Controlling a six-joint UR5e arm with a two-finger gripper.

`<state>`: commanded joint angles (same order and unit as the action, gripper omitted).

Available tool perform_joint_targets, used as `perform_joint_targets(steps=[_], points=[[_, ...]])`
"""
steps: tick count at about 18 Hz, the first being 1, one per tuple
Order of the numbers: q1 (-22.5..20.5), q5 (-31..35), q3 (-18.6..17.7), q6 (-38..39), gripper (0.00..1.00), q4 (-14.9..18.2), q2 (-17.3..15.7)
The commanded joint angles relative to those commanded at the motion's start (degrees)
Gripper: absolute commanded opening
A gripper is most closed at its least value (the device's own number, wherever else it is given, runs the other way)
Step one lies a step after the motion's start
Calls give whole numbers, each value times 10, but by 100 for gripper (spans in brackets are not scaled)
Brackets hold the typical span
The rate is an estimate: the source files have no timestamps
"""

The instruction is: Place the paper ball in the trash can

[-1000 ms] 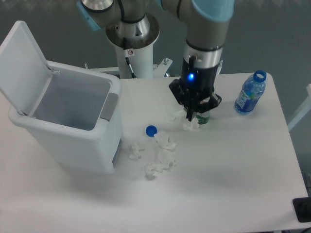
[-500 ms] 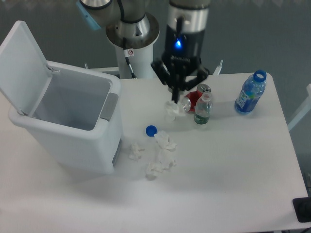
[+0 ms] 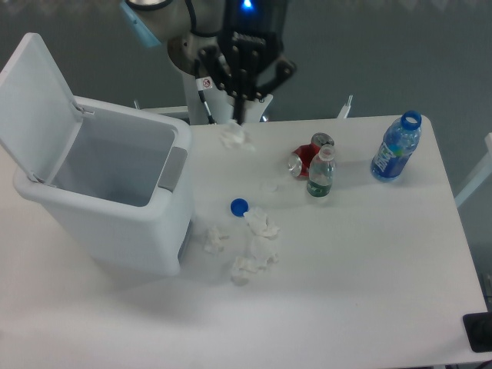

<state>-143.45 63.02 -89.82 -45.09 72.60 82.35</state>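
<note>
1. A crumpled white paper ball (image 3: 234,135) hangs at upper centre of the frame, pinched between the black fingers (image 3: 240,108) of the gripper (image 3: 237,117), just right of the trash can.
2. The large white rectangular plastic trash can (image 3: 115,223) stands at left, its flat hinged lid (image 3: 34,100) raised and a grey panel on its right side.
3. On the smooth white desk (image 3: 361,261) lie four more crumpled paper wads (image 3: 250,242), a round blue bottle cap (image 3: 239,206), a red dented can (image 3: 306,157), a small clear bottle (image 3: 320,174) and a blue plastic bottle (image 3: 396,147).
4. Against half a second ago, the gripper and ball sit further up and left, nearer the can.
</note>
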Motion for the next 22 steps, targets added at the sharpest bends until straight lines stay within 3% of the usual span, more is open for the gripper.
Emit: perform_joint_targets(steps=[6, 12, 14, 15, 16, 17, 19, 22], points=[[68, -1, -26, -1, 5, -1, 0], [104, -1, -28, -2, 10, -1, 5], [111, -1, -29, -4, 28, -2, 8], [113, -1, -29, -6, 49, -3, 11], [113, -1, -29, -7, 61, -4, 11], [116, -1, -29, -7, 64, -4, 11], [117, -1, -29, -9, 89, -5, 13], [117, -1, -28, -9, 96, -5, 14]])
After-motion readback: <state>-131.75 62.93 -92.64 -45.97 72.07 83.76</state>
